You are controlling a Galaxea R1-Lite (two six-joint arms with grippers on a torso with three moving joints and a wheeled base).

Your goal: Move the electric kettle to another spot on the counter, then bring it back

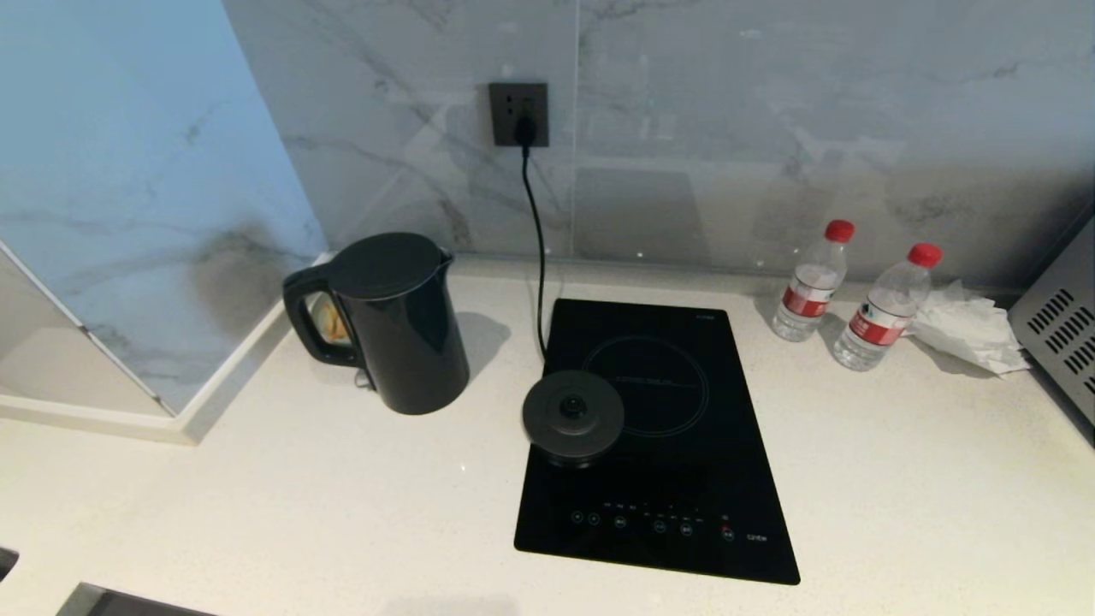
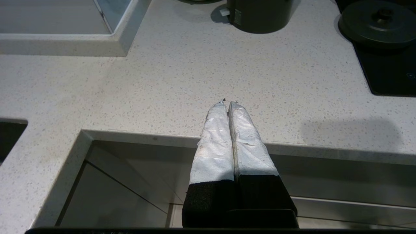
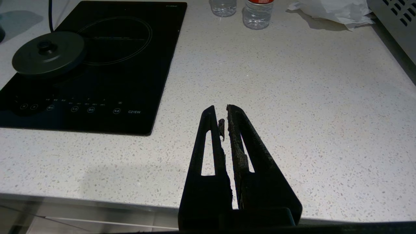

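The electric kettle [image 1: 389, 321], a tall glossy black jug with its lid down and its handle turned left, stands upright on the white speckled counter [image 1: 299, 505], to the left of its power base. Only the kettle's bottom [image 2: 258, 16] shows in the left wrist view. My left gripper [image 2: 227, 103] hangs shut and empty over the counter's front edge, well short of the kettle. Further right, my right gripper [image 3: 220, 108] is shut on nothing above the counter [image 3: 292, 97] near its front edge. Neither arm shows in the head view.
The round black power base [image 1: 573, 417] lies on the cooktop panel [image 1: 676, 479], its cord running up to a wall socket [image 1: 518, 114]. Two red-capped water bottles [image 1: 813, 282] [image 1: 885, 308], crumpled tissue [image 1: 967, 329] and a grey appliance [image 1: 1065, 325] sit at the right. A recess [image 2: 130, 182] opens below the left gripper.
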